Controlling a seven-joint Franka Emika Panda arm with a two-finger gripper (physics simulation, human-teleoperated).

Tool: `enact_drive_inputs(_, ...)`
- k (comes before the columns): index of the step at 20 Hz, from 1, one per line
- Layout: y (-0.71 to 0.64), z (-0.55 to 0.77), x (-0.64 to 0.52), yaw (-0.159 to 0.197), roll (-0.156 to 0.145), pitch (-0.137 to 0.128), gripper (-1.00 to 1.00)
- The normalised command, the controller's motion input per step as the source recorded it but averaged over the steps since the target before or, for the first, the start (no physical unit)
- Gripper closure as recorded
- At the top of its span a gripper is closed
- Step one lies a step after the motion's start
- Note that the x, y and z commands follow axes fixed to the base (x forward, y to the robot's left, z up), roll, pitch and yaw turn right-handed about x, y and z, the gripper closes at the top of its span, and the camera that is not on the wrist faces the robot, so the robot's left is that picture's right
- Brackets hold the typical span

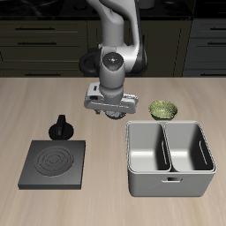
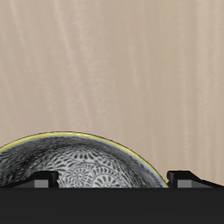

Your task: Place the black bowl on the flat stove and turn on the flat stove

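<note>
The black bowl (image 2: 83,166), with a grey speckled inside and a thin pale rim, lies on the wooden table right under my gripper (image 2: 114,179). Both fingertips (image 2: 39,179) stand far apart, so the gripper is open and holds nothing. From the exterior view, the gripper (image 1: 110,109) hangs low over the middle of the table and hides nearly all of the bowl. Nearer the table's front edge lies the flat stove (image 1: 55,164), a dark square plate with ring marks. Its black knob (image 1: 62,128) stands at its far edge. Nothing sits on the stove.
A small olive-green bowl (image 1: 163,109) sits beside the gripper. A grey metal bin (image 1: 169,157) with two compartments stands in front of that bowl. Dark cabinets run along the back.
</note>
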Motion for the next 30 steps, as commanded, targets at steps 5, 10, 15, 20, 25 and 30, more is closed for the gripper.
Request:
enact_drive_inputs(5, -0.04, -0.36, -0.13, -0.065, 0.035, 0.035, 1.0)
enact_drive_inputs(10, -0.06, 0.12, -0.05, -0.012, -0.005, -0.017, 1.0)
enact_drive_inputs(15, -0.04, 0.49, -0.15, 0.016, 0.024, -0.077, 1.0)
enact_drive_inputs(20, -0.02, 0.5, -0.08, 0.043, 0.006, -0.076, 1.0)
enact_drive_inputs(25, -0.18, 0.61, -0.07, 0.047, -0.02, -0.074, 1.0)
enact_drive_inputs(30, -0.18, 0.59, -0.13, 0.04, -0.011, -0.077, 1.0)
